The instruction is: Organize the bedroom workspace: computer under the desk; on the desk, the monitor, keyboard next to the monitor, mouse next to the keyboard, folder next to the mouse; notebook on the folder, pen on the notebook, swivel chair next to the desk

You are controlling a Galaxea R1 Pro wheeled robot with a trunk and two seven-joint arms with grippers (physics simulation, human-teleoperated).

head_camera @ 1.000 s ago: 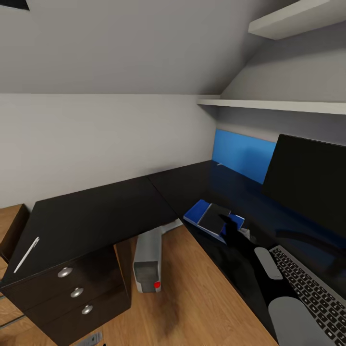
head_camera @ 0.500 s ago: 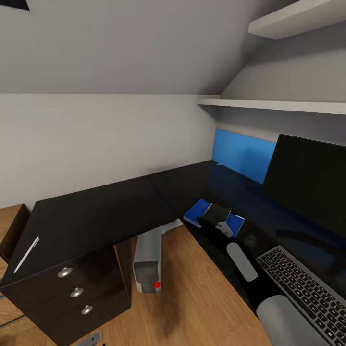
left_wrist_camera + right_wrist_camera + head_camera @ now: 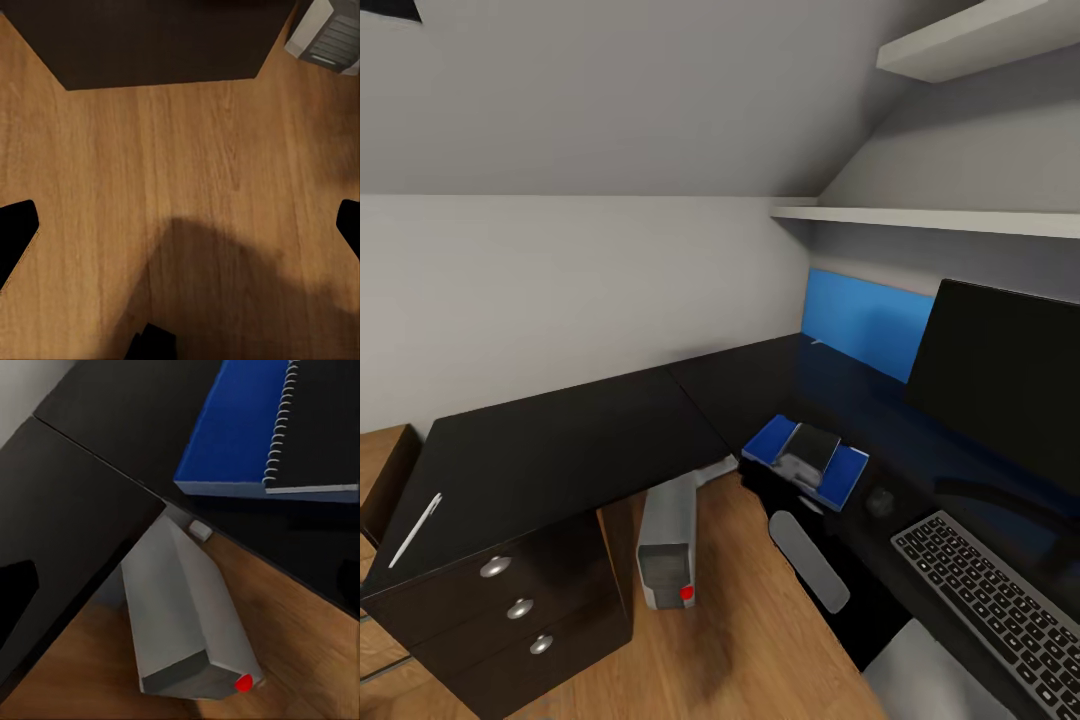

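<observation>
The left tool (image 3: 180,232) is spread wide and empty, its dark fingertips (image 3: 16,232) at opposite edges of the left wrist view, above the wooden floor (image 3: 187,165). The right tool (image 3: 180,585) also looks wide and empty, its tips faint dark shapes at the edges of its own view, above the inner corner of the worktop (image 3: 560,440). The right arm (image 3: 810,560) shows as a grey link in front of the worktop's edge.

Close to that tool lies the folder (image 3: 760,442), a flat bright blue rectangle with pale edges. A black spiral-bound notebook (image 3: 812,448) rests on top of it. Just beside them sits the small black mouse (image 3: 879,500), then the keyboard (image 3: 980,590), dark-keyed with a grey rim. The wide black monitor (image 3: 1000,370) stands behind.

Under the worktop's corner lies the computer (image 3: 668,540), a silver-grey tower with a red light, tipped on the floor. The slim white pen (image 3: 415,530) lies well apart, on the far left end of the worktop, above drawers (image 3: 510,610) with round knobs.

The worktop is glossy black and L-shaped, with a blue back panel (image 3: 865,320). White shelves (image 3: 920,215) hang under a sloped ceiling.
</observation>
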